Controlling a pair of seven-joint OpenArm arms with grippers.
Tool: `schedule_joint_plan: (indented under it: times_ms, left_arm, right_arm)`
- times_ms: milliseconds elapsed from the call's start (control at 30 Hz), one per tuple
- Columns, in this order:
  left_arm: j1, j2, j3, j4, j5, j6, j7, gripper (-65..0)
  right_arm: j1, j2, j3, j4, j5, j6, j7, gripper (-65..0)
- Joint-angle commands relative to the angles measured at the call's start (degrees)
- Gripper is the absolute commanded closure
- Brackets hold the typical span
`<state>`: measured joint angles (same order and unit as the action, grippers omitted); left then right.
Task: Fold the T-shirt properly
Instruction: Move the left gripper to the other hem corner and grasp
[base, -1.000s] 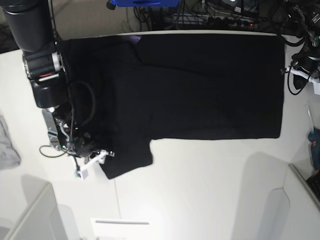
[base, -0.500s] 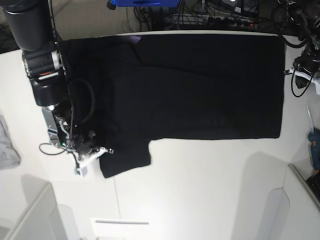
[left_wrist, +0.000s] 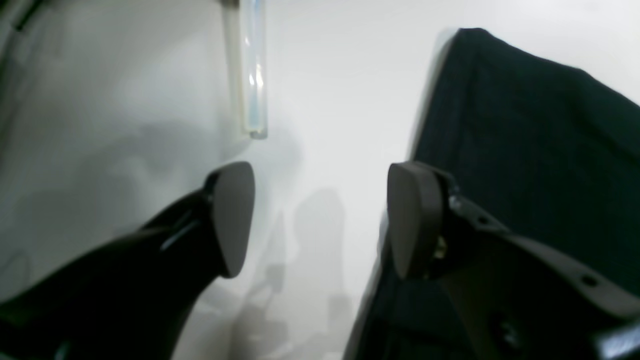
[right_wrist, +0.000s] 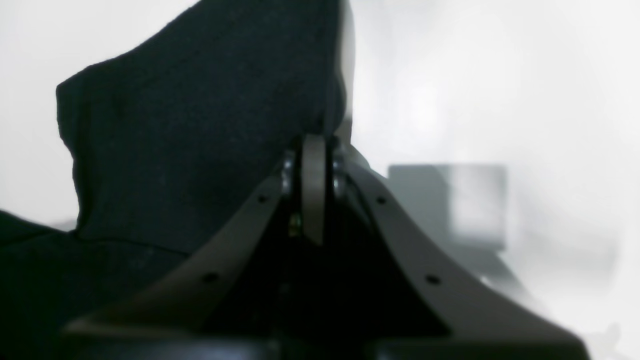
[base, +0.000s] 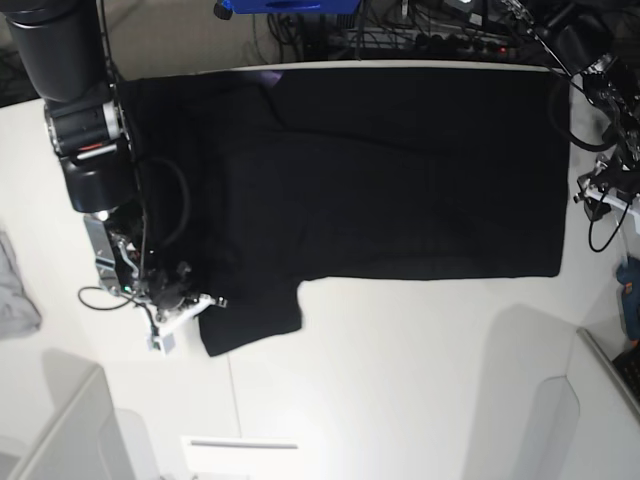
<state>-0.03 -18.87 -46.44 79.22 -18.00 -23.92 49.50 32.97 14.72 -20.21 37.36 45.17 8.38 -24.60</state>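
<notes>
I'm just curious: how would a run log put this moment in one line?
right gripper: shut on T-shirt sleeve | left gripper: open beside hem, holding nothing

Bare table (base: 400, 380) in front of my T-shirt (base: 400, 170), room to pass; grey cloth (base: 15, 285) at one edge; cables (base: 420, 35) crowd the far rim; blue tool (base: 630, 285) by my left side.

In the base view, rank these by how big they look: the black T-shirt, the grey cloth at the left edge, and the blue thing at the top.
1. T-shirt, by far the largest, spread across the table.
2 and 3. Grey cloth and blue thing: both cut off by the frame edge and similar in visible area, so no ranking between them.
</notes>
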Motion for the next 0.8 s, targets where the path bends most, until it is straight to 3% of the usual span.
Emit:
schedule_joint_plan:
  times_ms: [0,133,467,600,767]
  left_arm:
    - [-2.1,-2.4,1.7,-0.3,-0.5,-0.1,-1.5,-40.3]
    - [-6.6,-4.9,7.8,-5.8,-0.5,-0.1,-1.6,-40.5]
    - [-18.4,-5.3,10.5,-18.3,2.0,-0.1,-2.0,-40.5]
    - [-19.8,-5.0,14.5,-21.2,5.8,-0.1,-7.9,-40.5]
    - [-23.2,-5.0,16.9,-27.7,6.4,-0.1,-9.0,-40.5]
  right_arm:
    - [1.7,0.5,0.3,0.6,0.3,-0.2,0.6,0.0]
    - [1.7,0.5,0.1,0.7,0.3,-0.2,0.6,0.0]
    - [1.7,0.5,-0.1,0.7,0.3,-0.2,0.6,0.0]
    - [1.7,0.5,-0.1,0.7,0.3,-0.2,0.6,0.0]
    - [1.7,0.5,-0.1,0.7,0.3,-0.1,0.6,0.0]
